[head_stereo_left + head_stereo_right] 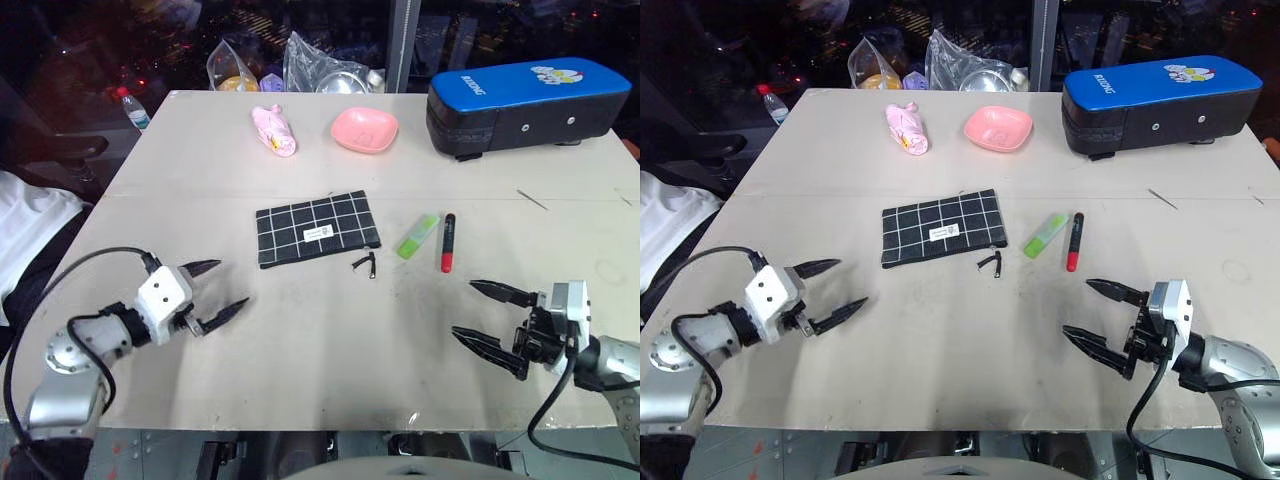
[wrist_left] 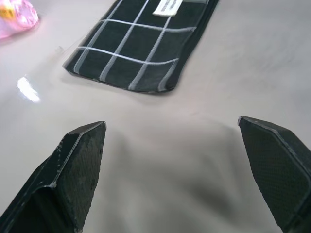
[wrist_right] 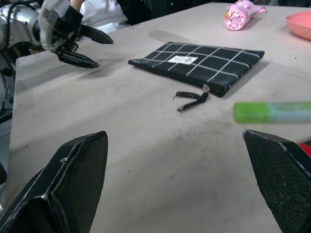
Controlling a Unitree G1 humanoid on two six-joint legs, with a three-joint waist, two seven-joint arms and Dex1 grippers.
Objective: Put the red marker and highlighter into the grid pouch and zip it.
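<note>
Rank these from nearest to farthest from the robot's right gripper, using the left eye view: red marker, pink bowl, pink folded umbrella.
1. Red marker, just ahead of the right gripper.
2. Pink bowl, farther back, centre.
3. Pink folded umbrella, far left.

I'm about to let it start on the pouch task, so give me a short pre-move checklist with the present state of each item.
1. Left gripper open and empty: ok.
2. Right gripper open and empty: ok.
3. Red marker and highlighter lying free on the table, side by side, to the right of the grid pouch: ok.
4. Grid pouch lying flat, nothing on it: ok.
5. Pouch mouth open enough to take the pens: cannot tell; the zipper pull lies at its near right corner.
6. Pens already in the pouch: not ok, both outside.
</note>
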